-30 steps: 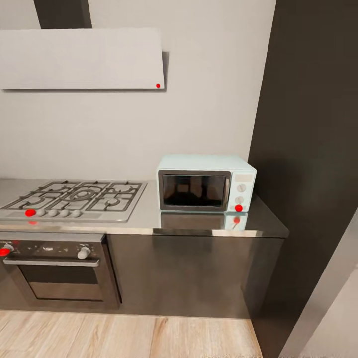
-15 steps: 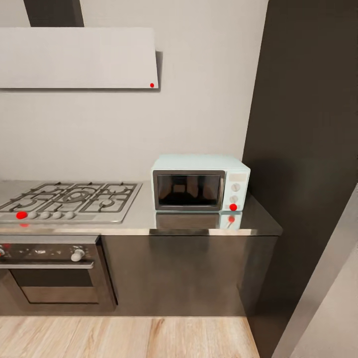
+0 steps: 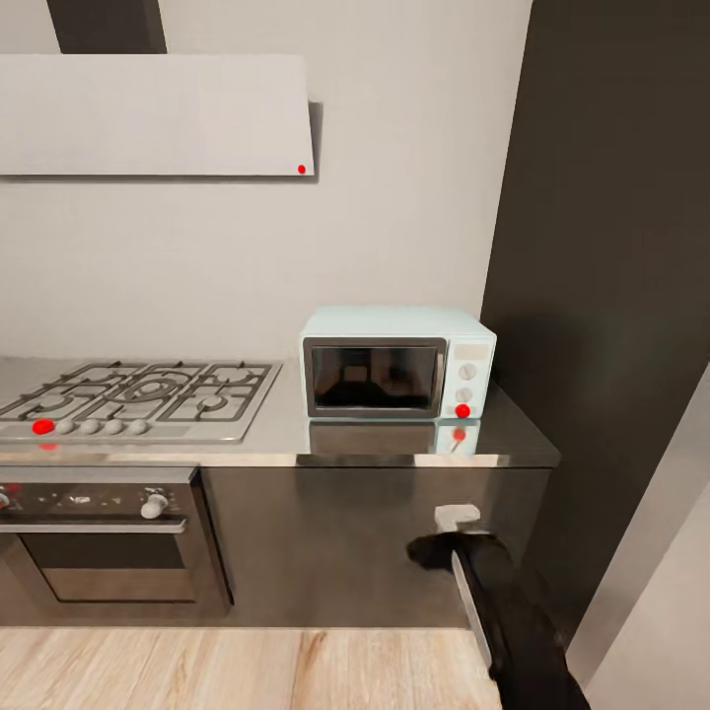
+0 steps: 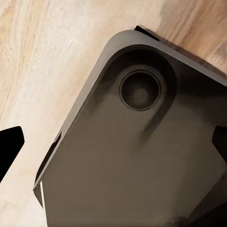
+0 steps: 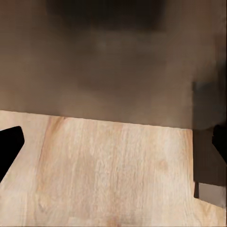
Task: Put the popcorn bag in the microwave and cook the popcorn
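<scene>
On the far left of the microwave (image 3: 397,375) sits a gas stove (image 3: 138,396) with grey grates, a red knob and some pale knobs along its front edge. Under the stove is a dark oven (image 3: 104,537) with a long handle and a pale knob. High on the wall, above the stove, hangs a flat grey hood (image 3: 153,115) with a small red dot at its corner. The countertop (image 3: 286,444) is shiny grey and runs from the stove to past the microwave, with dark cabinet fronts (image 3: 345,547) below it. The microwave is a small pale blue box that stands on the countertop near its right end. Its dark glass door is closed, and beside the door are two white dials and a round red light. The shiny top under the microwave mirrors it. To the right of the microwave rises a tall dark panel (image 3: 611,276). Below the microwave, in front of the cabinet fronts, a black arm (image 3: 503,616) with a pale tip reaches up from the bottom edge. The floor (image 3: 247,671) is light wood. In the left wrist view, the left gripper (image 4: 113,151) has two dark finger tips at the far edges, spread wide apart with nothing between them, over a dark rounded part of the robot and the wood floor. In the right wrist view, the right gripper (image 5: 113,144) is also spread wide with nothing in it, above the wood floor and near the dark cabinet fronts.
</scene>
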{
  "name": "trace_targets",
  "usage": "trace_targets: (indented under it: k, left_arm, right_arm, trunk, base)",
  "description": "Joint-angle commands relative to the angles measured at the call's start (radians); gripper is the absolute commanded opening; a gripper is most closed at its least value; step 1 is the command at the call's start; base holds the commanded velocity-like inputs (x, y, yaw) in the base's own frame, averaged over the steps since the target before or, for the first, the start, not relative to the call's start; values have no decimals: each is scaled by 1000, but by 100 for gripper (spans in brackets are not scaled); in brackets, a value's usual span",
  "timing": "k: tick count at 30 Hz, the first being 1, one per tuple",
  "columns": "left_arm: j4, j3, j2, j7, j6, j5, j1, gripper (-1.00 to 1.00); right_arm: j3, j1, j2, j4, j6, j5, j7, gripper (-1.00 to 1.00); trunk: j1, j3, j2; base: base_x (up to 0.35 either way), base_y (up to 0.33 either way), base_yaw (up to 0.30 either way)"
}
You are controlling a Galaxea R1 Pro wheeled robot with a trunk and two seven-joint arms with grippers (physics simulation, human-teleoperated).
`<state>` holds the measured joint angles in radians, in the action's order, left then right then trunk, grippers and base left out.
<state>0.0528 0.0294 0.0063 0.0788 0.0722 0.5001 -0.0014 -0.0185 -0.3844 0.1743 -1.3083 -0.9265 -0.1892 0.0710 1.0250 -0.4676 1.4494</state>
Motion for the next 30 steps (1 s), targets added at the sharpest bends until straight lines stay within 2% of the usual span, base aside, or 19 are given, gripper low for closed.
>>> trace_targets:
  k: [1, 4, 6, 9, 10, 11, 12, 13, 15, 21, 28, 30]
  left_arm:
    - [1, 3, 0, 2, 1, -2, 0, 100]
    - [1, 3, 0, 2, 1, -2, 0, 100]
    - [1, 4, 0, 2, 1, -2, 0, 100]
    - [1, 4, 0, 2, 2, -2, 0, 100]
    - [1, 4, 0, 2, 2, -2, 0, 100]
    - [1, 4, 0, 2, 2, -2, 0, 100]
    - [1, 4, 0, 2, 2, -2, 0, 100]
    - [1, 4, 0, 2, 2, -2, 0, 100]
    - [1, 4, 0, 2, 3, -2, 0, 100]
    - [1, 4, 0, 1, 3, 1, 0, 100]
    - [1, 5, 1, 2, 1, -1, 0, 100]
    - [1, 4, 1, 1, 0, -1, 0, 100]
  right_arm:
    - [0, -54, 0, -6, -41, -8, 11, 100]
    - [0, -196, 0, -17, -121, 6, 29, 100]
    - [1, -311, 0, -78, -121, 10, 34, 100]
    - [1, -406, 0, -141, -121, 2, 20, 100]
    - [2, -408, 0, -139, -117, 0, 18, 100]
    - [3, -405, 0, -107, 27, 1, 12, 100]
    - [4, -403, 0, -75, 112, 2, 5, 100]
    - [4, -402, 0, -42, 182, 2, -3, 100]
    - [5, -400, -2, 25, 274, 3, -24, 100]
    - [5, -399, -3, 150, 331, 2, -85, 100]
    - [12, -399, -4, 166, 342, 5, -102, 100]
    - [26, -399, -4, 166, 342, 5, -115, 100]
  trunk:
    - [0, -1, 1]
    - [0, -1, 1]
    - [0, -1, 1]
    - [0, -1, 1]
    - [0, -1, 1]
    - [0, -1, 1]
    - [0, -1, 1]
    - [0, -1, 1]
    - [0, -1, 1]
    - [0, -1, 1]
    - [0, -1, 1]
    - [0, -1, 1]
  base:
    - [0, 0, 0]
    - [0, 0, 0]
    - [0, 0, 0]
    - [0, 0, 0]
    - [0, 0, 0]
    - [0, 0, 0]
    - [0, 0, 0]
    - [0, 0, 0]
    - [0, 0, 0]
    - [0, 0, 0]
    - [85, 0, 0]
    - [284, 0, 0]
